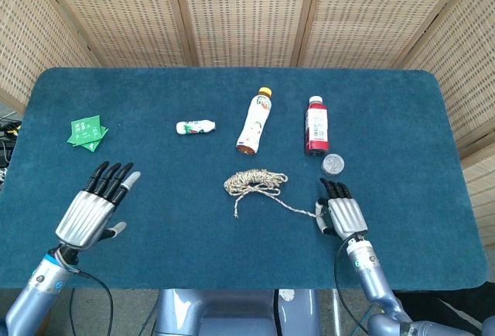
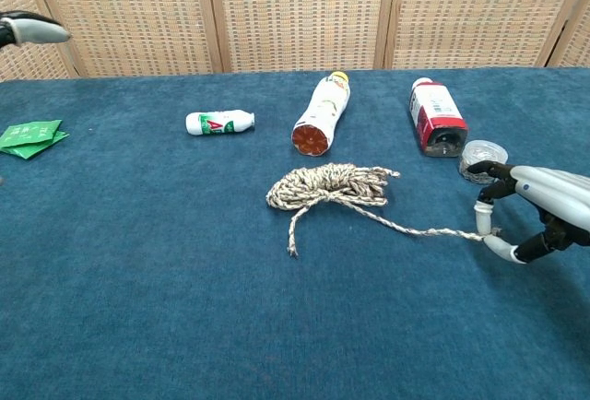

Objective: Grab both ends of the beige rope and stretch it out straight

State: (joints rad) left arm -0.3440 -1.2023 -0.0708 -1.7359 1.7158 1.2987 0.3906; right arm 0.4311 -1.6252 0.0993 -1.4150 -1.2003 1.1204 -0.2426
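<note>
Slippage threatens: right hand (image 2: 539, 216) pinches one end of the beige twisted rope (image 2: 332, 188), left hand (image 1: 97, 208) hovers spread; pulling could drag the coil.

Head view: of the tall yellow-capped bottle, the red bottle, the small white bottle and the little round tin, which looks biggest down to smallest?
1. Yellow-capped bottle
2. Red bottle
3. Small white bottle
4. Round tin

All lie at similar depth, so the order looks reliable.

Right hand (image 1: 341, 214) pinches beige rope (image 1: 255, 182) end; left hand (image 1: 96, 211) spread, empty
</note>
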